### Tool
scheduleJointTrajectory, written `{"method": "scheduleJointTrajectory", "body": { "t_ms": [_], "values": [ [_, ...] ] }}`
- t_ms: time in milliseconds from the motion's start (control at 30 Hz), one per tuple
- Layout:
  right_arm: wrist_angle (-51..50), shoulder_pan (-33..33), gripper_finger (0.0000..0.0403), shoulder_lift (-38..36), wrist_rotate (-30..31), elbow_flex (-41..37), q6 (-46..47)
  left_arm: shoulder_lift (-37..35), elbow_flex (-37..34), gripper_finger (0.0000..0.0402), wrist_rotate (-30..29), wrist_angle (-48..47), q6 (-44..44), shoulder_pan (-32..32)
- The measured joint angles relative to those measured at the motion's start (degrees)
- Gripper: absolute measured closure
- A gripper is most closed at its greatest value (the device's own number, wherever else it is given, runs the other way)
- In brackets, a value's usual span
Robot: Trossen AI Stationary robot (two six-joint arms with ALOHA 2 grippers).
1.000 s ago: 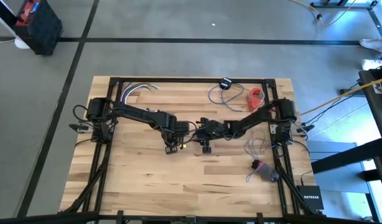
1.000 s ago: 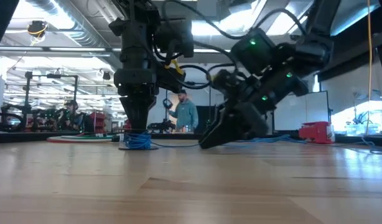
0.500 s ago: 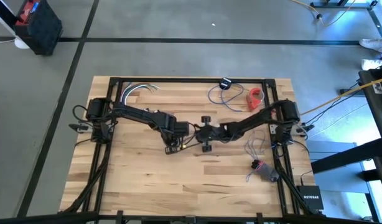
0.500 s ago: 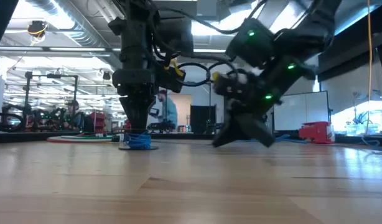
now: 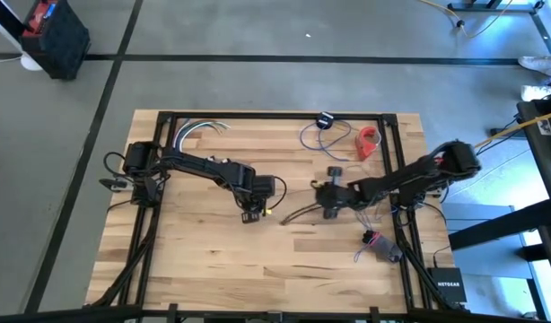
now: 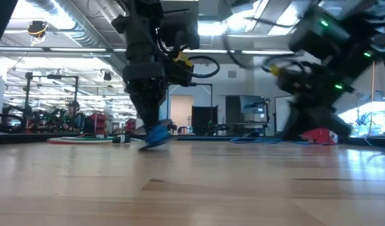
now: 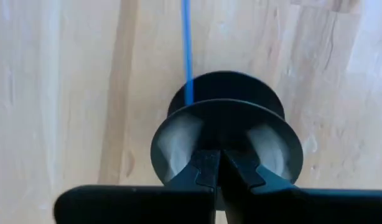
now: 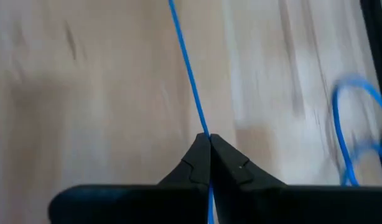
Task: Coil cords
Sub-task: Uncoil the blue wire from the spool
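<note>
1. The table (image 5: pixel 204 251) is a pale wooden butcher-block top with a black frame along its edges; the widest bare stretch is the near half, in front of both arms, and the far left corner holds only a small fan of pale wires (image 5: pixel 196 130).
2. The left gripper (image 5: pixel 251 215) sits just left of the table's middle, fingers clamped on a black spool (image 7: pixel 223 134) — the wrist view shows the two tips pressed together on the spool's round flange.
3. The right gripper (image 5: pixel 330 212) is right of the middle, well apart from the left one, its fingers pinched shut on the cord (image 8: pixel 190 78).
4. The cord is a very thin blue line. It runs straight away from the right fingers across the bare wood, and in the left wrist view a blue strand leaves the spool's core in a straight line. In the high view it is too thin to follow between the two grippers.
5. More cord lies in loose loops (image 5: pixel 317 136) at the far edge, ending at a small black disc (image 5: pixel 326 119).
6. A red roll (image 5: pixel 370 141) lies just right of those loops.
7. A black box (image 5: pixel 448 285) off the near right corner reads "NETGEAR".
</note>
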Motion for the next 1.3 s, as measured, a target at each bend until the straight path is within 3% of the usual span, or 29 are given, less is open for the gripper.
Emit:
{"method": "scheduleJointTrajectory", "body": {
  "t_ms": [200,333,733,800,933,1200,1300],
  "values": [
    [-3.25,-0.11,0.0401,-9.25,1.6,-7.24,5.46,0.15,-0.33,0.0401,0.65,-2.72,-0.3,-0.01],
    [-7.71,-0.07,0.0401,-12.59,2.93,-7.92,8.07,0.15,-0.31,0.0401,0.42,-3.98,-0.77,0.07],
    [-18.17,-0.02,0.0402,-22.63,16.44,-7.89,19.68,0.11,-0.3,0.0401,-0.01,-10.63,-6.37,-0.04],
    [-18.74,-0.07,0.0398,-23.22,16.49,-7.89,20.86,0.13,-0.4,0.0401,-0.58,-11.68,-6.56,-0.09],
    [-16.28,-0.13,0.0375,-23.25,11.69,-8.0,21.0,0.13,-0.52,0.0401,-0.61,-12.74,-6.59,-0.09],
    [-9.4,-0.15,0.0291,-23.07,-8.16,-7.92,16.54,0.13,-0.54,0.0401,-0.65,-12.35,-6.21,-0.09],
    [-5.15,-0.11,0.026,-23.07,-11.72,-7.67,14.35,0.13,-0.46,0.0401,-0.69,-11.71,-5.9,-0.09]
  ]
}}
